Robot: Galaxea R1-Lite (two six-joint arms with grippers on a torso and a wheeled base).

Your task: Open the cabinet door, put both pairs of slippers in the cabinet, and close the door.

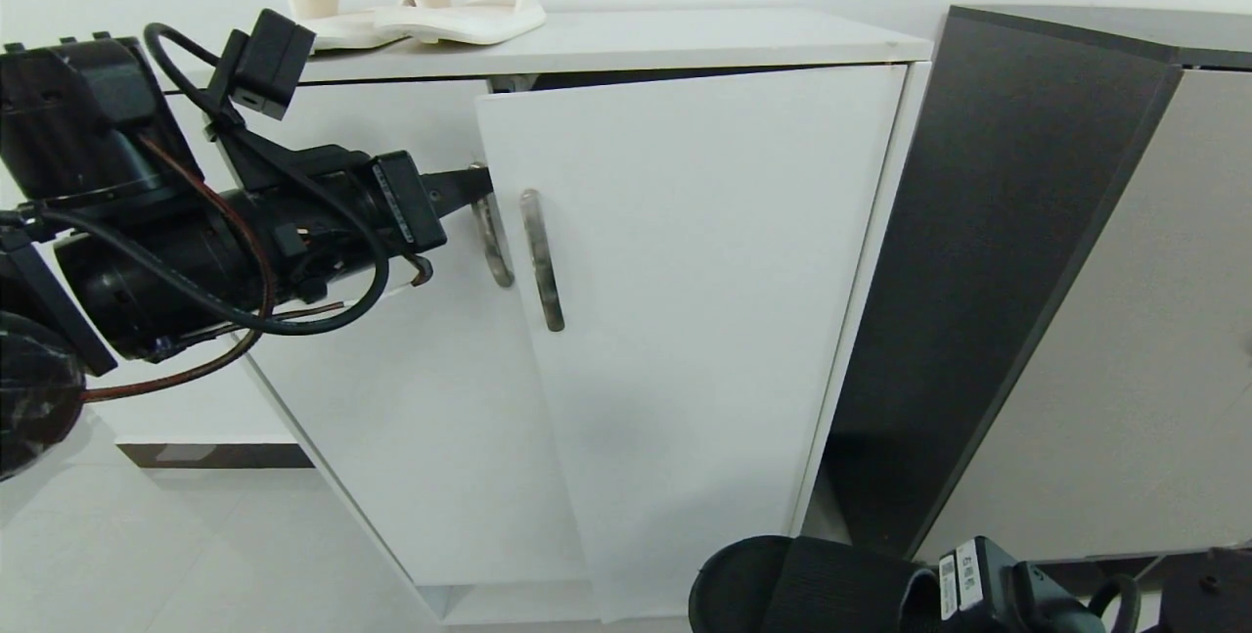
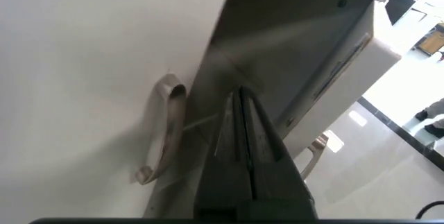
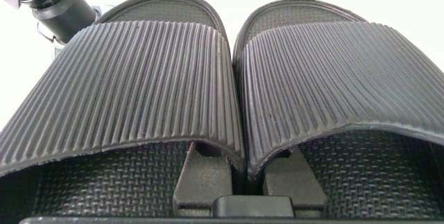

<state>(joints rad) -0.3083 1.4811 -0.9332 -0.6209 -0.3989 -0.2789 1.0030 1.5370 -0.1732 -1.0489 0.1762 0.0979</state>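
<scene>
Opening the cabinet door is the step in hand, and it looks barely begun. The right-hand door of the white cabinet stands partly open by a gap several fingers wide, with a dark gap along its top edge under the cabinet top.

The left gripper is pinched narrow. Its tips sit at the seam between the two doors, just beside the free edge of the ajar door and near the top of its upright metal handle. In the left wrist view its fingers lie pressed together and slipped into the gap behind that edge, probably touching it.

The white slippers lie side by side on the left part of the cabinet top, well apart from both grippers.

The black slippers hang low in front of the cabinet, near the door's bottom corner, held by the right gripper. One finger sits inside each slipper under its ribbed strap, and the two clamp the inner walls together.

Neither pair is inside yet. By my judgement, what remains is swinging the door wide, placing both pairs and shutting the door.
</scene>
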